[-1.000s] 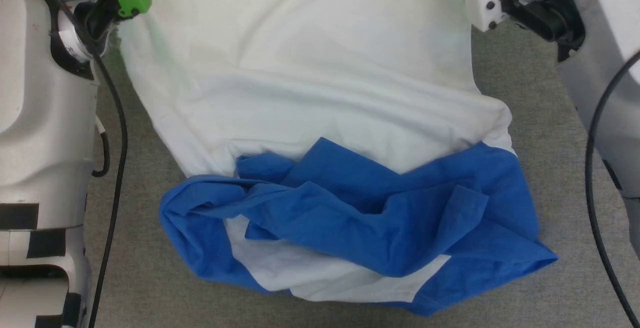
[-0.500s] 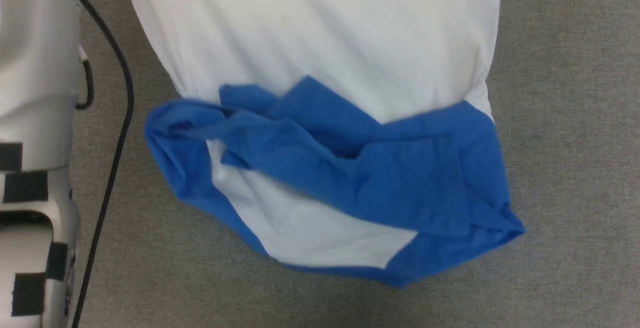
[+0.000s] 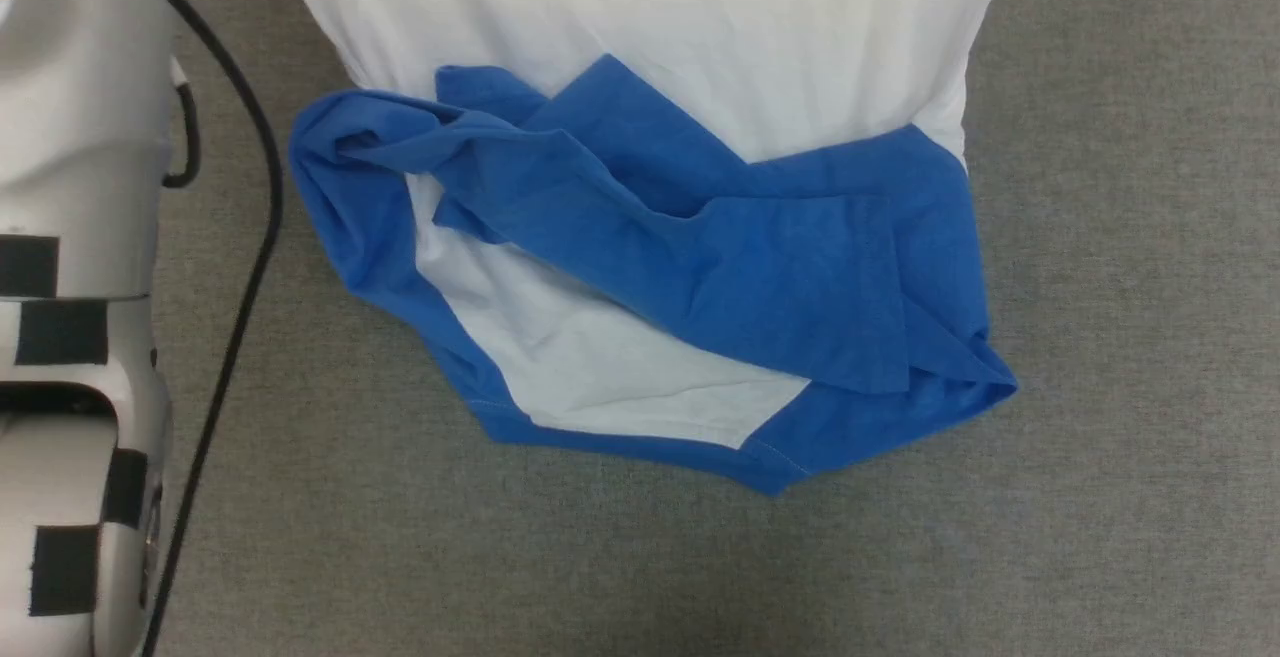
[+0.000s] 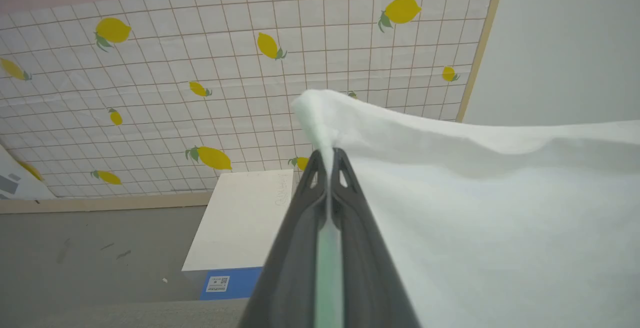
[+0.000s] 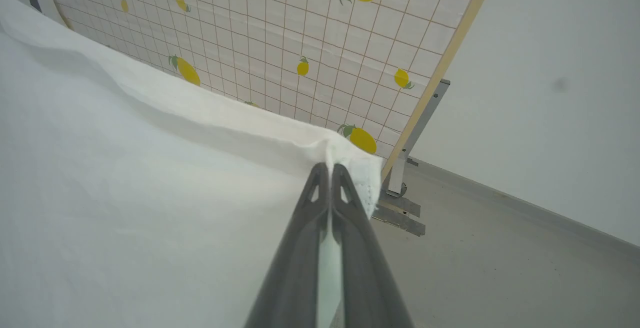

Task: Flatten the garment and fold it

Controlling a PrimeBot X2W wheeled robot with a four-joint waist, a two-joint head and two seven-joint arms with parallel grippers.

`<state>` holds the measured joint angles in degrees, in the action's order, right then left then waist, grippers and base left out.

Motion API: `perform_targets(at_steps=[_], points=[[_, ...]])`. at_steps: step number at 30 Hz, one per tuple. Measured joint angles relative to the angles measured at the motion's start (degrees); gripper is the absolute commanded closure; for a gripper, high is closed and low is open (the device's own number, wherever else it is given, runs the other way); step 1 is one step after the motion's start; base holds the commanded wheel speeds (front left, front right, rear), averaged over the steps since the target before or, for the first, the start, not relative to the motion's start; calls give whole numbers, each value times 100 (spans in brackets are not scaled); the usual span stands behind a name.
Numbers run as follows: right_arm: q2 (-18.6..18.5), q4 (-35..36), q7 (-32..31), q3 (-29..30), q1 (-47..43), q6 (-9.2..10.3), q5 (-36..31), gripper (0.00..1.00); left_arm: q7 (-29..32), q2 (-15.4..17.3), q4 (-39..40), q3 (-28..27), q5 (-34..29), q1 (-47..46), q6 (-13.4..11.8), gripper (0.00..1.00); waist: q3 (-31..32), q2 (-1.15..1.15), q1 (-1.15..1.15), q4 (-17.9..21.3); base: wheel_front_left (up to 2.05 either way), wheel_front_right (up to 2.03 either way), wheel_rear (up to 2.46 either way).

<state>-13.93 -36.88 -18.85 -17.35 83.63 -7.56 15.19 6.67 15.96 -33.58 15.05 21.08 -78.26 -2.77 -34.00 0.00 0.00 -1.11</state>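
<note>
Garment (image 3: 650, 47): hung by its white top edge, blue lower part bunched on grey table top. Left gripper (image 4: 327, 157), right gripper (image 5: 330, 169): each clamped on that edge. Recommended: edge kept level and taut, bunched folds drawn flat as cloth is lowered.

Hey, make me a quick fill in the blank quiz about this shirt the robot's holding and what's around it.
1. The left gripper is shut on a ____ edge of the garment.
2. The right gripper is ____ on the same garment.
3. The wall panel behind is printed with yellow ____.
4. The garment's bunched lower part, seen against the grey table top, is ____.
Missing words: white; shut; lemons; blue.
</note>
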Motion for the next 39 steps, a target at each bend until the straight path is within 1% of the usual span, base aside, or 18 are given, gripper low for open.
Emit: perform_targets(at_steps=[4,8,11,15,20,27,30,35,39], points=[[-11,20,103,-235,-404,0,282,100,-155,-115,-113,48,250,268,314,100,230,0,0,-37,0,0,0],[-196,146,155,-460,-1128,0,700,100,-282,-159,-100,101,428,900,586,100,575,0,0,-86,0,0,0],[-352,309,172,-543,-1722,0,1032,100,-352,-154,38,155,603,1473,721,100,888,0,0,-123,0,0,0],[-544,553,144,-555,-2552,0,1416,100,-408,-152,417,178,821,2415,786,100,1350,0,0,-167,0,0,0],[-693,822,124,-304,-3468,0,1725,100,-438,-113,988,136,1047,3533,761,100,1886,0,-1,-212,0,0,0],[-709,1324,119,174,-4515,0,1859,100,-627,-93,2018,-125,1384,4837,469,100,2427,0,-1,-244,0,0,0],[-714,1599,15,328,-4999,0,1858,100,-526,-47,2328,-52,1394,5437,417,100,2565,0,-1,-243,0,0,0],[-677,2076,-225,614,-5880,-1,1850,100,-470,-65,2648,-1,1574,6293,267,100,2711,0,-1,-241,0,0,0],[-588,2350,-498,788,-6591,-1,1773,100,-459,-76,2664,21,1631,6843,123,100,2780,0,-1,-217,0,0,0]])
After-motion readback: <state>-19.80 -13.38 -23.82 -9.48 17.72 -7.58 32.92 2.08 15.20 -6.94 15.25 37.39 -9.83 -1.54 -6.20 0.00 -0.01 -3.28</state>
